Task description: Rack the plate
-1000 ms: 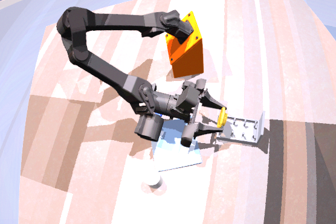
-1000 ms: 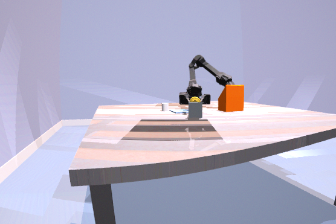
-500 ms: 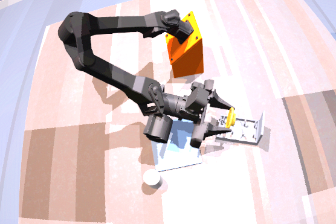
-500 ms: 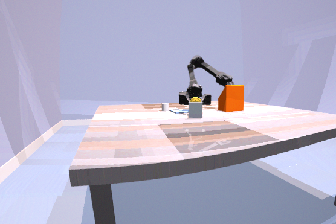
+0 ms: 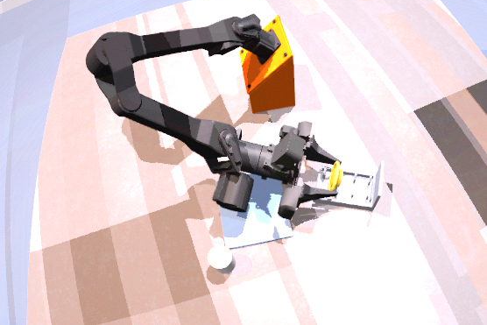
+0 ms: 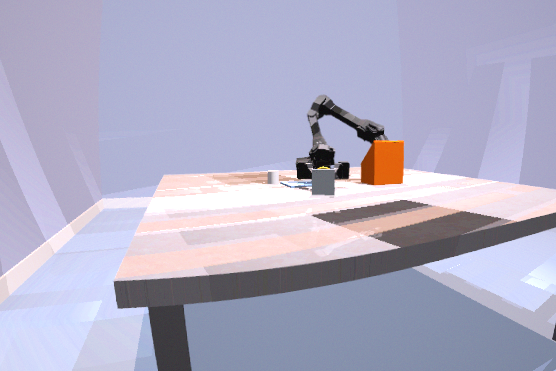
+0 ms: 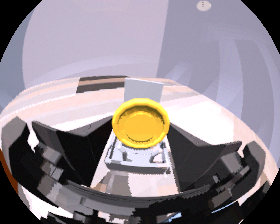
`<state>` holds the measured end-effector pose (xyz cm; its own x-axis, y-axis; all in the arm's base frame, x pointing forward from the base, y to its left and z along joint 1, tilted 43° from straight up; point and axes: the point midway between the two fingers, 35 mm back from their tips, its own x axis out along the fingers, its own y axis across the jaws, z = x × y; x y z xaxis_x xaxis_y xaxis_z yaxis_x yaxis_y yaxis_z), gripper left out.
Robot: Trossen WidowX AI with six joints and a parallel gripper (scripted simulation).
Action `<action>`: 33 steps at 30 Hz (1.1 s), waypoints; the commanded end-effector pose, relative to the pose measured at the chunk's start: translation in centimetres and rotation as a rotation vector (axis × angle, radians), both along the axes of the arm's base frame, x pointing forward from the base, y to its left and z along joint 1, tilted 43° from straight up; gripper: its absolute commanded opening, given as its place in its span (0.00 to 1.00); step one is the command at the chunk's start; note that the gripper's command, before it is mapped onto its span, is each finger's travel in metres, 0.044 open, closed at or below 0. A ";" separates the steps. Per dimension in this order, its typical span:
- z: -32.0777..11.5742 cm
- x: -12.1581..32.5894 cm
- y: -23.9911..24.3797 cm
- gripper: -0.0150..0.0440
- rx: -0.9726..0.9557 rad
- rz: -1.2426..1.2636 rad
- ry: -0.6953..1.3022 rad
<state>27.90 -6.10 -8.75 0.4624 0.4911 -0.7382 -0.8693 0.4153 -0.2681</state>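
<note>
Top view: yellow round plate [image 5: 335, 176] [image 6: 324, 168] [image 7: 140, 123] pinched by opposite edges in black two-fingered claw [image 5: 338, 178] [image 7: 140, 121], held upright over near end of pale grey dish rack [image 5: 356, 204] [image 6: 323, 183] [image 7: 136, 164], presumably leaving lower rim free for a slot.

A bare, lab-like room is suggested: a black jointed robot arm [image 5: 175, 42] [image 6: 345, 118] is mounted on an orange wedge-shaped block [image 5: 273, 86] [image 6: 382, 163] at a wood-patterned table [image 5: 109, 222] [image 6: 200, 243], enclosed by plain lilac walls [image 6: 250, 53].
</note>
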 end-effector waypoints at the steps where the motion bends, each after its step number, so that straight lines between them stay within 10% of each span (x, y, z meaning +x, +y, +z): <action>1: 0.0 -0.1 0.0 0.25 0.000 -0.002 0.004; 4: 0.0 -0.1 0.0 0.25 0.000 -0.002 0.004; 19: 0.0 0.0 0.0 0.92 0.000 0.000 0.000; 33: 6.8 1.5 5.9 0.93 -0.013 -0.005 0.001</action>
